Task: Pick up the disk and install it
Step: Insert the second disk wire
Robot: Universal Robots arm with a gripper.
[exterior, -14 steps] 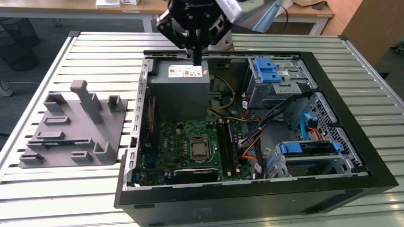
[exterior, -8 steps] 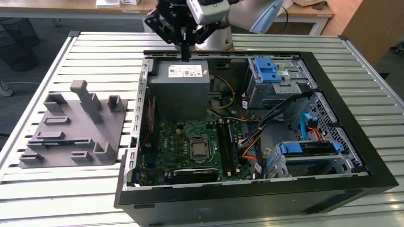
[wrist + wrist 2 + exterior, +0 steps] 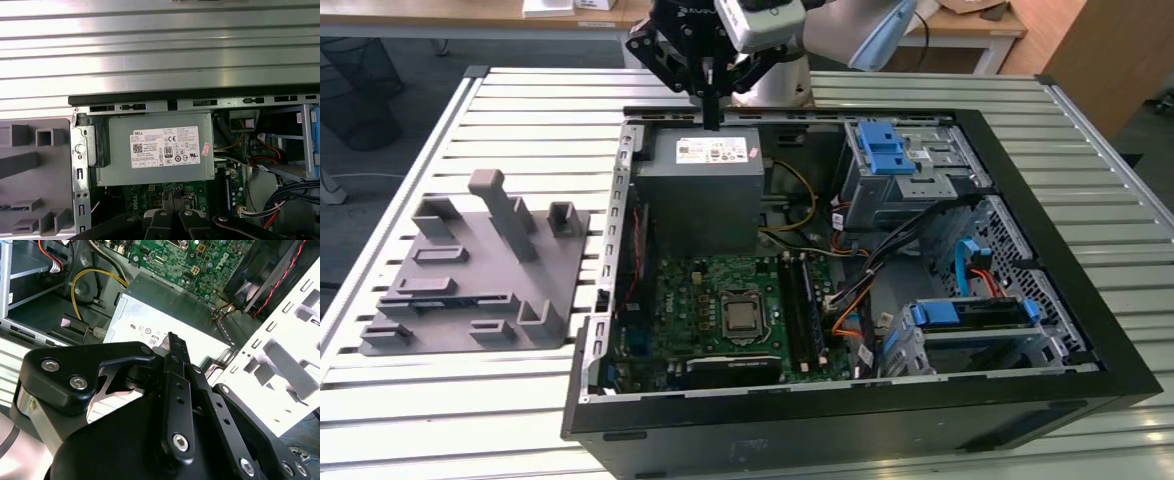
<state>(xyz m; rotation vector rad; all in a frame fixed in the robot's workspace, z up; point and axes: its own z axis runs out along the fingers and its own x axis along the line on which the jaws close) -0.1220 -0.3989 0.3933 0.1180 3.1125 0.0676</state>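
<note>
Here's the gripper (image 3: 711,120) at the top of the exterior view, hanging over the far rim of the open computer case (image 3: 854,430) — its two fingers pressed together into one thin black blade, nothing between them. The second wrist view backs that up: fingers (image 3: 176,370) closed flat against each other, pointing down at the grey power supply (image 3: 165,310) with its white sticker. Look into the case and it's well stocked. That power supply (image 3: 704,195) fills the upper-left corner, and the green motherboard (image 3: 720,310) lies below it with the processor socket near its middle. A bundle of coloured cables (image 3: 854,295) runs off toward the exterior view's right. In the upper right of the case stands a grey metal cage (image 3: 907,170) with a blue latch on top. And the disk (image 3: 970,314) — there it is, low on the exterior view's right, sitting in the drive bay at the case's lower-right corner with its bright blue bracket showing. Whether it's pushed fully home I can't tell. It's well apart from the gripper, with most of the case's interior between them. Outside, on the slatted metal table (image 3: 454,420), a grey fixture (image 3: 454,280) of posts and slots sits just beside the case on the exterior view's left. The first wrist view looks straight down on the power supply (image 3: 160,150), the case rim just beyond it.
</note>
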